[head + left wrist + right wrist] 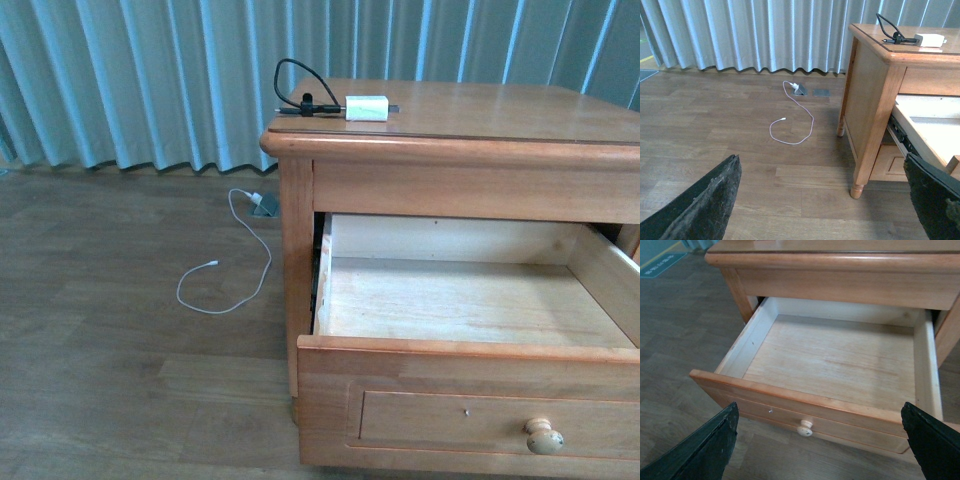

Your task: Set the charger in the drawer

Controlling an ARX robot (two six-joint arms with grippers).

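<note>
We show the charger (367, 108) on the nightstand (500, 112) top, above the open drawer (450, 352); left gripper (821, 158) and right gripper (819, 406) jaws both wide apart.

The white charger brick (366, 107) lies on the wooden tabletop (500, 110), above the open wooden drawer (470, 300). Left, on the floor (100, 320), lies a thin white cable (262, 275), seemingly plugged in.

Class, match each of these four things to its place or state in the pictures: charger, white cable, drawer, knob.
Things: 1 charger; 2 white cable; 3 drawer; 4 knob.
Places or states: A lying on the floor; B pulled open, empty; C on the drawer front; D on top of the cabinet.
Pairs: 1-D; 2-A; 3-B; 4-C.
</note>
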